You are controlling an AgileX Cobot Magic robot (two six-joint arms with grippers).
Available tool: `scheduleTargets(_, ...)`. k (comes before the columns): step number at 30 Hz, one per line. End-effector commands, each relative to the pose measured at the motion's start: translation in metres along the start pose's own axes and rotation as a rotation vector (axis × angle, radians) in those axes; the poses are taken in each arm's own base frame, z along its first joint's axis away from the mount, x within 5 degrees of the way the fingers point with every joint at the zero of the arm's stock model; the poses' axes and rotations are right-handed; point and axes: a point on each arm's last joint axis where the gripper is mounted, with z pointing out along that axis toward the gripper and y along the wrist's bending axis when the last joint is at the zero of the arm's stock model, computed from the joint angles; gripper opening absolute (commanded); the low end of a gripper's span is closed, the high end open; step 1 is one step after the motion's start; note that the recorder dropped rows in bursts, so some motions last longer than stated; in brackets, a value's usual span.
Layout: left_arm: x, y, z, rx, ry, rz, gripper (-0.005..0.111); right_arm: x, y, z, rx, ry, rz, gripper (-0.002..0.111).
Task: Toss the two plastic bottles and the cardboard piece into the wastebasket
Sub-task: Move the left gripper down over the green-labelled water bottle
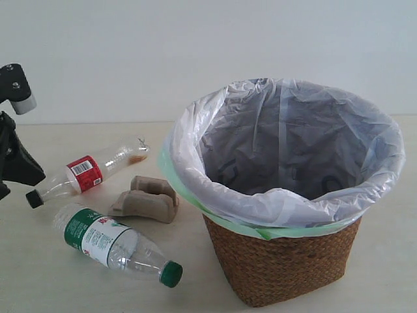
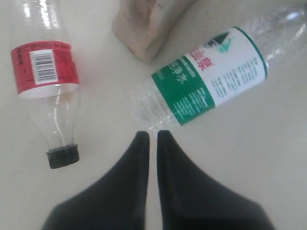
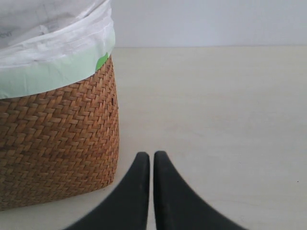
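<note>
Two clear bottles lie on the table left of the wastebasket [image 1: 287, 261]. The slim one has a red label [image 1: 85, 173] and a black cap; the wider one has a green-white label [image 1: 104, 238] and a green cap. Between them rests the grey-beige cardboard piece [image 1: 146, 201]. My left gripper [image 2: 153, 135] hovers shut and empty above the table, its tips close to the green-label bottle [image 2: 211, 79], with the red-label bottle [image 2: 48, 81] and the cardboard piece [image 2: 144, 24] nearby. My right gripper [image 3: 151, 156] is shut on nothing, raised beside the wastebasket [image 3: 57, 134].
A white bag with a green edge [image 1: 287, 150] lines the basket. The left arm's black body [image 1: 16, 160] stands at the far left edge. Bare table lies to the right of the basket [image 3: 216, 110].
</note>
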Motion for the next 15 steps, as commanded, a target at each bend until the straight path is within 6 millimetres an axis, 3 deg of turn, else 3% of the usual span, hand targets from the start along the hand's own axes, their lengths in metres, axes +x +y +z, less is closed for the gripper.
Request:
scheduleTargets(1, 0.011, -0.007, 0.004, 0.147, 0.092, 0.467, 0.004, -0.001, -0.001, 0.0, 0.008, -0.009, -0.009, 0.0)
scheduleTargets(5, 0.008, -0.003, 0.027, 0.155, 0.09, 0.506, 0.004, -0.001, -0.001, 0.0, 0.008, -0.009, -0.009, 0.0)
scheduleTargets(9, -0.005, -0.009, 0.058, 0.142, 0.18, 0.676, 0.004, -0.001, -0.001, 0.0, 0.008, -0.009, -0.009, 0.0)
scheduleTargets(15, -0.027, -0.012, 0.072, 0.038, 0.181, 0.735, 0.004, -0.001, -0.001, 0.0, 0.008, -0.009, -0.009, 0.0)
